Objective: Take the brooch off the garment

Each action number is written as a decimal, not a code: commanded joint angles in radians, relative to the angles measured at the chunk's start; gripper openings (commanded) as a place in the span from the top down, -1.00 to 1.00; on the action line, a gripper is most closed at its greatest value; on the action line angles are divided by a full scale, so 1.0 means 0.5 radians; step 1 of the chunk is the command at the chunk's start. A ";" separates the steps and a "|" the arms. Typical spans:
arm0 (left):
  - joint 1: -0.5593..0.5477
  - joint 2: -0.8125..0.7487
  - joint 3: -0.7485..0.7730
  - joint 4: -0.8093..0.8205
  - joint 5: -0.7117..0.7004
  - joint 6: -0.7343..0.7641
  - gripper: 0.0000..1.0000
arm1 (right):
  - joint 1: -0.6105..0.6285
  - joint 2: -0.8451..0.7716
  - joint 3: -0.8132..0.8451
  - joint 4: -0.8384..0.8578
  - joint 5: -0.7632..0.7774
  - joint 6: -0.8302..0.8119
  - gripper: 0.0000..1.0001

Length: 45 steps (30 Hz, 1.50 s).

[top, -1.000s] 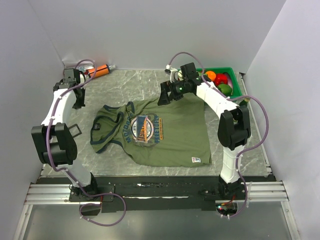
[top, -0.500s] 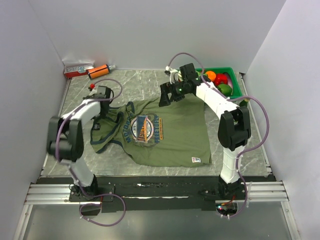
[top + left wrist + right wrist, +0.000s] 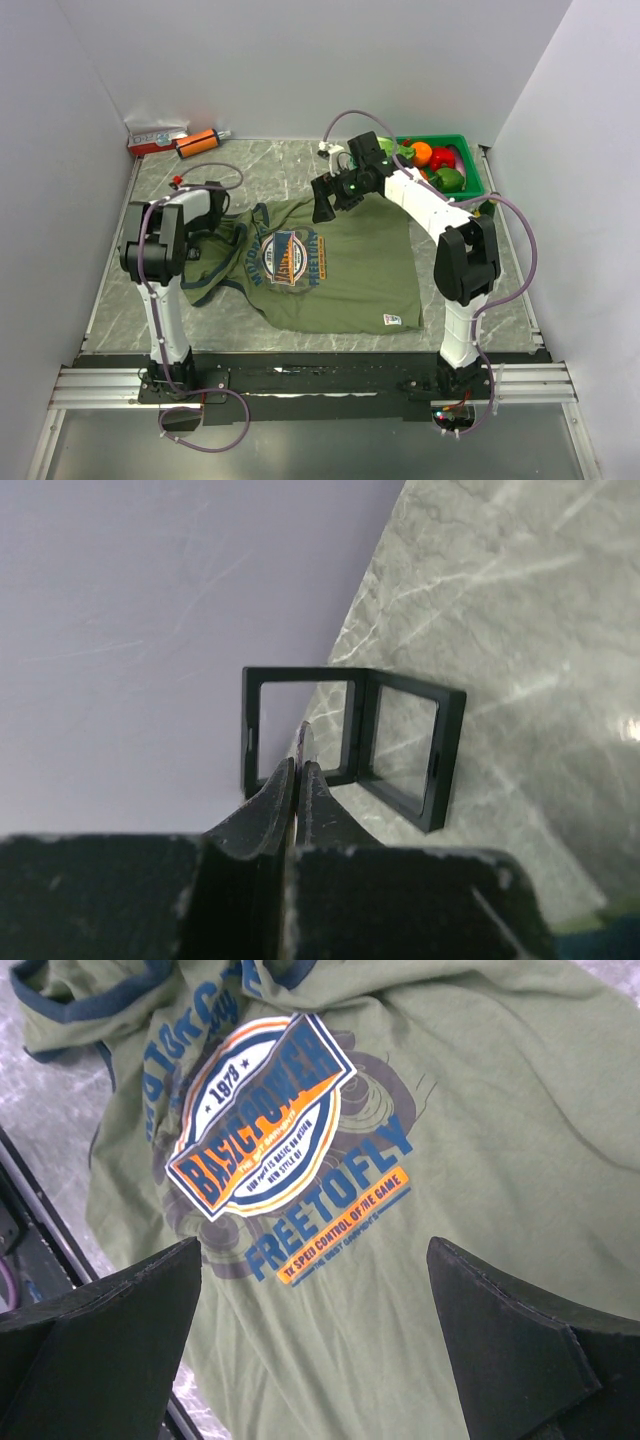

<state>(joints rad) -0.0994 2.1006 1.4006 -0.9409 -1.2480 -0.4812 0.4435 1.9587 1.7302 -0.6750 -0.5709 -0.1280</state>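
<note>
Pinching brooch (image 3: 306, 737) in left gripper (image 3: 298, 773); right gripper (image 3: 312, 1265) spread above garment (image 3: 490, 1100).

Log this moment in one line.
left gripper: shut on whitish sliver, likely brooch | right gripper: open above garment

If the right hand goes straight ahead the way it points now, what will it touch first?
Probably the shirt, at the blue lettering below its print; nothing else lies before the open right hand, though depth is unclear.
</note>
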 commanded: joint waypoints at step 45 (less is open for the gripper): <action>0.186 0.140 0.144 -0.026 0.170 -0.059 0.98 | 0.092 -0.153 -0.052 0.019 0.139 -0.140 -1.00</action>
<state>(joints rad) -0.0078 2.1914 1.4368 -0.9401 -1.1217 -0.4915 0.4801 1.9461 1.7069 -0.6754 -0.5114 -0.1814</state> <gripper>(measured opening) 0.031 0.996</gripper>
